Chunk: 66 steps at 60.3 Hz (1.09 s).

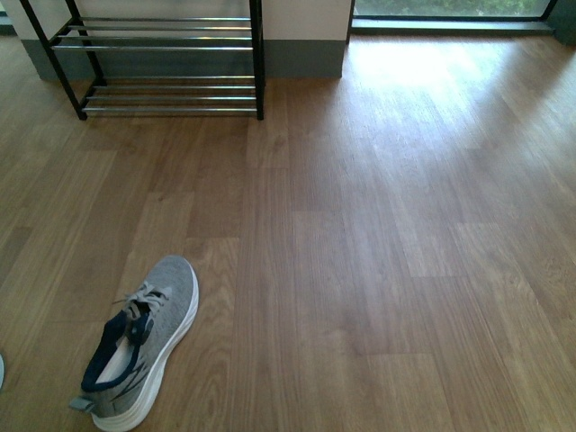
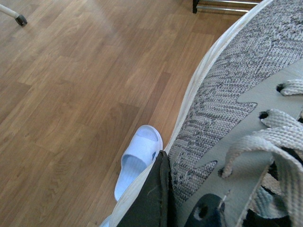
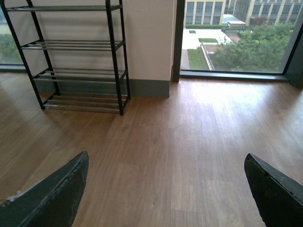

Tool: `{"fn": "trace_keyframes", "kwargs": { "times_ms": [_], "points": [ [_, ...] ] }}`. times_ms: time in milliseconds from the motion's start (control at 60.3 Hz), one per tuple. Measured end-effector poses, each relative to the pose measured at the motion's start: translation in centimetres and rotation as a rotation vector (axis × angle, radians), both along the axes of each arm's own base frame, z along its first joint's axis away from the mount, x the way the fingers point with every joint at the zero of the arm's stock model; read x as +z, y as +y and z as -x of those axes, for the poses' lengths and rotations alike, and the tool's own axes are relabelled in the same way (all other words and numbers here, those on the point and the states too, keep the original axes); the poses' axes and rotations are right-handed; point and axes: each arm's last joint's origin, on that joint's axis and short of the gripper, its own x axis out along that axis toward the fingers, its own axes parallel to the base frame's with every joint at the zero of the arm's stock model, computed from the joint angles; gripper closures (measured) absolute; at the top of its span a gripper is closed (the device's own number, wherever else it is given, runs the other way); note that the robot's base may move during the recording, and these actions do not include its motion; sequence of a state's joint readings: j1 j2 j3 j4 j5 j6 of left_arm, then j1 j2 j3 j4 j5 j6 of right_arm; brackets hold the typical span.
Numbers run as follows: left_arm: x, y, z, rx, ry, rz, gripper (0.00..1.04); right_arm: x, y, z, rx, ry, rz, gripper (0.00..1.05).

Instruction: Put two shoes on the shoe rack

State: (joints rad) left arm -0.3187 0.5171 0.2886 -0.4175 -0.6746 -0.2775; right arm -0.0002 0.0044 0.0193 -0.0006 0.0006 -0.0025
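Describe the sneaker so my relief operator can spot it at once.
Find the rack against the far wall on the left, then come back across the wood floor toward the robot. The sneaker lies on its sole on the bare boards, toe toward the rack. Grey knit, laces, white sole and dark collar set it apart from the pale blue slide nearby.

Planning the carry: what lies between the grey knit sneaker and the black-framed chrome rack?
Front view: only bare wooden floor between grey sneaker and rack.
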Motion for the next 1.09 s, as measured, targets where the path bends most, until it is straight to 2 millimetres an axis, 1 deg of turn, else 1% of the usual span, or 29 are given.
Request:
{"fn": "trace_keyframes", "kwargs": {
  "times_ms": [1094],
  "points": [
    [-0.04,0.0,0.01,0.001,0.001,-0.001,1.03,0.01,0.0,0.01,0.0,-0.001,0.0,0.09]
  ]
}}
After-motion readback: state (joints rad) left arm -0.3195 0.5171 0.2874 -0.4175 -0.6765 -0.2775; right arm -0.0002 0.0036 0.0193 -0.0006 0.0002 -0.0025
